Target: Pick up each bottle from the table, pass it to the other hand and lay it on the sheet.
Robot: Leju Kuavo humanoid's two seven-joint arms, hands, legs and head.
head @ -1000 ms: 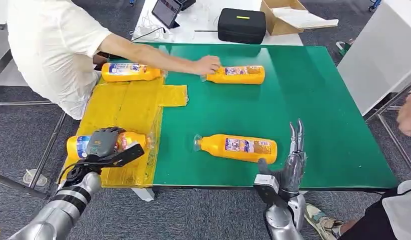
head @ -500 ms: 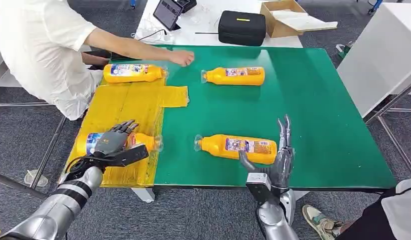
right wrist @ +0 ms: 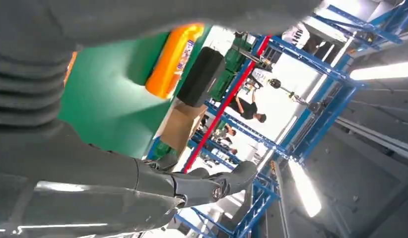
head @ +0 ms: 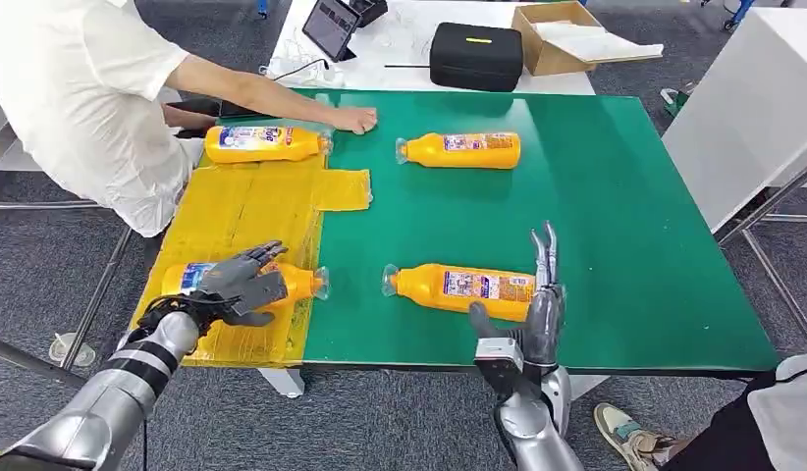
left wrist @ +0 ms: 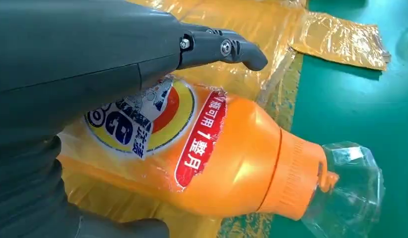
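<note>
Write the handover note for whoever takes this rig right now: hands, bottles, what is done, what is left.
Left hand: fingers spread over the near sheet bottle, which lies on the yellow sheet; no grip visible.
Right hand: open, fingers upright, by the base end of the near bottle on the green table.
Far sheet bottle lies at the sheet's far end. Far bottle lies on the green. A person's hand rests on the table between those two.
Done: two bottles on the sheet.
Left: two bottles on the green, near one probably first.
</note>
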